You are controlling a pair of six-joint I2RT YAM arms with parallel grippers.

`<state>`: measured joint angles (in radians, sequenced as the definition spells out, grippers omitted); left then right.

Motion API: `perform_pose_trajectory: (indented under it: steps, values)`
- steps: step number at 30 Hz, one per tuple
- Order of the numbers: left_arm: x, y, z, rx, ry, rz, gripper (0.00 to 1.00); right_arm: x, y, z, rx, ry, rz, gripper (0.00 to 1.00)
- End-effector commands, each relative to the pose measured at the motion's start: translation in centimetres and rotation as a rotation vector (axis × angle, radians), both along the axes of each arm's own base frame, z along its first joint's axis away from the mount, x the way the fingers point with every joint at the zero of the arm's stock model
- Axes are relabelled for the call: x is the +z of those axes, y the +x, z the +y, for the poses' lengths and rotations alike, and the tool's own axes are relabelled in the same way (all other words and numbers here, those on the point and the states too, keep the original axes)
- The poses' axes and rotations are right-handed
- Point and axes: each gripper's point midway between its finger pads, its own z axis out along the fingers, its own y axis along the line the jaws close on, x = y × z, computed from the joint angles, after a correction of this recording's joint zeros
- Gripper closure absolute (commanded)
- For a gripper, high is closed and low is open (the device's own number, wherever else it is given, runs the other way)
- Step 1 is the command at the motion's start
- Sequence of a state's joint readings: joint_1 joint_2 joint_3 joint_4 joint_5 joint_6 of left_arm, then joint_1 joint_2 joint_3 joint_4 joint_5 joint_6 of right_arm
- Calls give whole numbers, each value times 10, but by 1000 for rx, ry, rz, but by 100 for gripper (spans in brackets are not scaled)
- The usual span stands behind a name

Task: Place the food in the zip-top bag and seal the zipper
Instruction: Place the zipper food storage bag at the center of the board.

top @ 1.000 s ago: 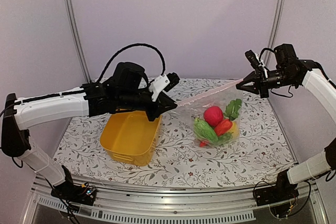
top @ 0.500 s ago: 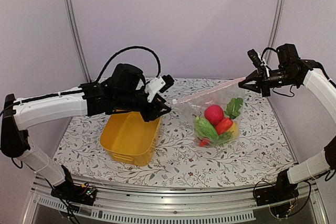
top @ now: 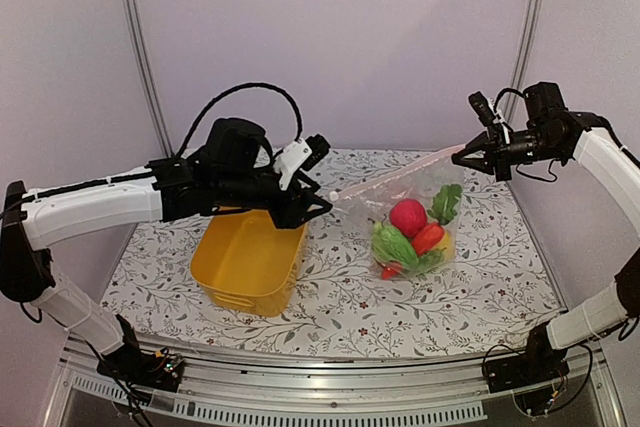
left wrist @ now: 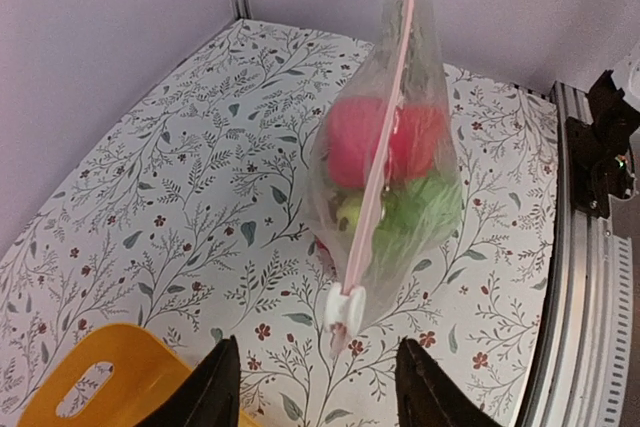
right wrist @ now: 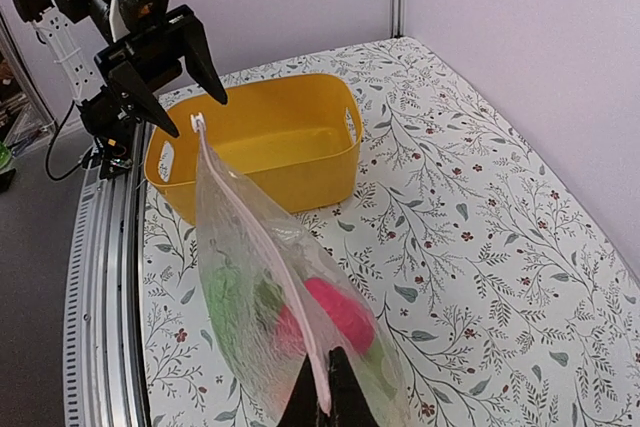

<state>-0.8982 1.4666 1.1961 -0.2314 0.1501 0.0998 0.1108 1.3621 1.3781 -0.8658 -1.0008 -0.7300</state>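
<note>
The clear zip-top bag (top: 415, 217) hangs above the table with the food inside: a red apple (top: 407, 217), green pieces (top: 392, 245) and an orange-red piece (top: 427, 238). Its pink zipper (top: 395, 175) runs taut from a white slider (top: 333, 195) up to my right gripper (top: 462, 159), which is shut on the zipper's far end (right wrist: 322, 387). My left gripper (top: 322, 180) is open just left of the slider (left wrist: 345, 307). The slider sits ahead of the spread fingers (left wrist: 215, 392), touching neither. The bag (right wrist: 260, 287) blurs the food in both wrist views.
The empty yellow basket (top: 245, 262) stands on the floral tablecloth under my left arm; it also shows in the right wrist view (right wrist: 260, 142). A metal rail (left wrist: 590, 287) runs along the table's edge.
My left gripper has opened, let go of the zipper's slider end and drawn back a little to the left. The right gripper has kept hold.
</note>
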Motion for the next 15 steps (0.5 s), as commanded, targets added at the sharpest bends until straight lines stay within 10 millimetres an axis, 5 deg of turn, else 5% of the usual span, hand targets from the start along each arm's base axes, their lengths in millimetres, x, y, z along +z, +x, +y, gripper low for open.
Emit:
perform_pose_trajectory:
  steps: [1, 6, 13, 15]
  values:
    - [2, -7, -20, -87, -90, 50, 48, 8, 6, 1, -1, 11, -25, 100]
    - [1, -4, -42, -138, -147, 71, 53, 6, 6, 1, 0, 13, -20, 99]
    - [-6, 23, -53, -99, -111, 11, 95, 7, 22, -1, -40, 1, -50, 100]
    - [0, 41, -54, -64, -123, -42, 100, 5, 36, -2, -64, -6, -66, 100]
